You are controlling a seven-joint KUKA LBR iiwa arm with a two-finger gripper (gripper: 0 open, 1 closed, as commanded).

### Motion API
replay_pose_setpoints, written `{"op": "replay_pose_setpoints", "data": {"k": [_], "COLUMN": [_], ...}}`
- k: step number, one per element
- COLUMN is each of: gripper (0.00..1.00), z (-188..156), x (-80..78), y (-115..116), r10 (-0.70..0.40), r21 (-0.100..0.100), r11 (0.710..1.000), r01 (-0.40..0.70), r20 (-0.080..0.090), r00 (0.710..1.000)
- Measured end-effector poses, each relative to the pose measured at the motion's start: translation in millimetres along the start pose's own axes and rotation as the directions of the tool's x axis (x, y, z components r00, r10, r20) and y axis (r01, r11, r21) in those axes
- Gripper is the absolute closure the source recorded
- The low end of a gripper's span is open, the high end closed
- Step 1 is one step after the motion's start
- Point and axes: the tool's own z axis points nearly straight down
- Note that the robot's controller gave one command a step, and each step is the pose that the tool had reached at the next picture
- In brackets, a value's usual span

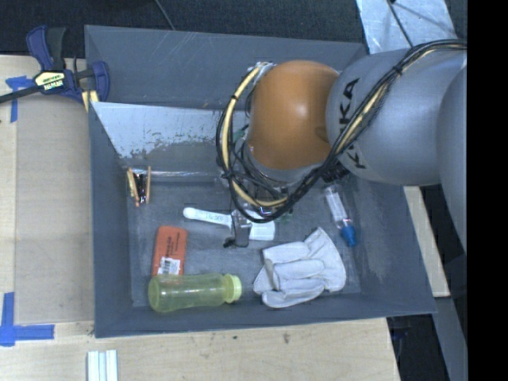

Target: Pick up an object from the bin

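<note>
In the middle of the bin (109, 244) lies a slim white plastic piece (203, 214), flat on the floor, its length running left to right. The gripper (238, 233) is low near its middle. Whether it is touching or just above, and whether it is wide or narrow, I cannot tell, as the arm's orange cover (290, 113) and cables crowd that spot.

The piece looks light, stiff and smooth, so it would likely slip or tip if taken at the very end. A hold across its narrow width, nearer the middle, seems safer. It lies so flat that the grip must go right down to the floor.

Just below it to the left is an orange box (169, 250), with a yellow bottle (194, 290) below that. A white glove (305, 272) lies near on the right, with a syringe (340, 215) beyond. A clip (139, 186) sits well apart at the upper left.
</note>
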Motion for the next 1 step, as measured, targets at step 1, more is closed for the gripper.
{"op": "replay_pose_setpoints", "data": {"k": [1], "gripper": [1.00], "z": [61.2], "x": [-33.8], "y": [-70.6], "r10": [-0.039], "r21": [-0.001], "r11": [0.999], "r01": [0.039], "r20": [0.009], "r00": [0.999]}}
